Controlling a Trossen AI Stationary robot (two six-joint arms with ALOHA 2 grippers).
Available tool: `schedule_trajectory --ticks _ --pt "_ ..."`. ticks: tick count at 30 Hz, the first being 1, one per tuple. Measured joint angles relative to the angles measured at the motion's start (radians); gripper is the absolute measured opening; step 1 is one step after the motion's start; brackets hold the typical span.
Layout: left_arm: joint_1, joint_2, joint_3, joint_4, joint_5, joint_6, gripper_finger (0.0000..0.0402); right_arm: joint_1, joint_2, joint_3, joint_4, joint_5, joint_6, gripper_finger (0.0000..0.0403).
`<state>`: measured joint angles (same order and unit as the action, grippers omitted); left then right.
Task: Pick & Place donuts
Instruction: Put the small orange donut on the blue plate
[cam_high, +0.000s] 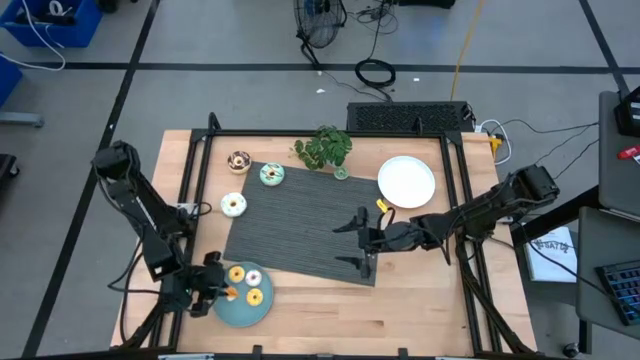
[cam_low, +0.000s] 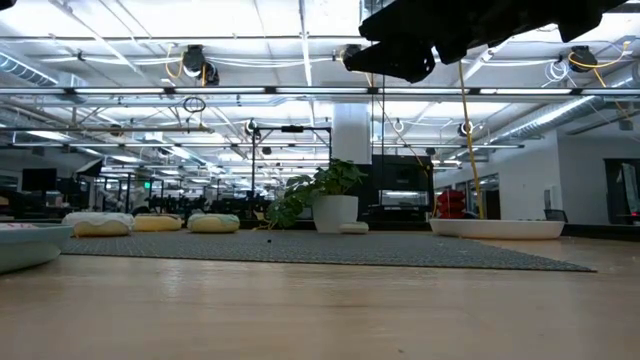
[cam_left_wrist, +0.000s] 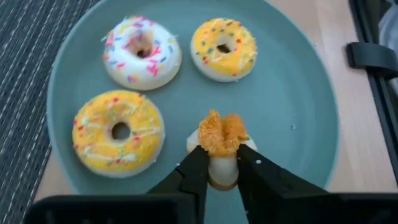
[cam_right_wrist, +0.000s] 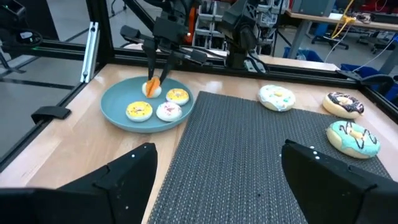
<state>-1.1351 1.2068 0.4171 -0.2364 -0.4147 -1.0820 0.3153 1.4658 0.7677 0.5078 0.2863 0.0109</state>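
Observation:
On a teal plate (cam_left_wrist: 298, 118) at the table's near left lie two yellow donuts (cam_left_wrist: 118, 132) (cam_left_wrist: 224, 48) and a white sprinkled donut (cam_left_wrist: 142, 51). My left gripper (cam_left_wrist: 222, 163) is over that plate, shut on an orange-iced donut (cam_left_wrist: 222, 134). Farther back a white donut (cam_high: 233, 205) lies on the wood, a teal donut (cam_high: 272, 176) on the grey mat's (cam_high: 300, 230) far left corner and a brown donut (cam_high: 238, 161) on the wood behind it. My right gripper (cam_high: 358, 243) hovers open over the mat's right part, with nothing between its fingers. My left gripper pinches the orange donut between its two fingers, which lie on the pale lower part (cam_left_wrist: 222, 175) of the ring. The fingers slant down from the table's left side. The donut stands on edge, its orange icing (cam_right_wrist: 152, 84) uppermost. Whether its lower edge rests on the plate I cannot tell.
A white plate (cam_high: 407, 181) lies at the far right of the mat, and a small potted plant (cam_high: 323, 148) stands at its far edge. A black frame (cam_high: 190, 190) borders the table. Bare wood lies along the near edge.

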Motion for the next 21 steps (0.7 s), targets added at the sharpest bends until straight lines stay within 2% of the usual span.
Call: schedule_trajectory --ticks 11,15,21 --pt "-0.001 -0.001 0.000 -0.025 0.028 -0.039 0.0163 0.000 0.000 0.000 -0.004 0.000 0.000 0.0320" --pt "-0.006 -0.001 0.000 -0.024 0.089 -0.027 0.0176 0.000 0.000 0.000 -0.004 0.000 0.000 0.0320" --pt "-0.037 -0.001 0.000 -0.024 0.085 0.003 0.0179 0.000 0.000 0.000 -0.004 0.000 0.000 0.0320"
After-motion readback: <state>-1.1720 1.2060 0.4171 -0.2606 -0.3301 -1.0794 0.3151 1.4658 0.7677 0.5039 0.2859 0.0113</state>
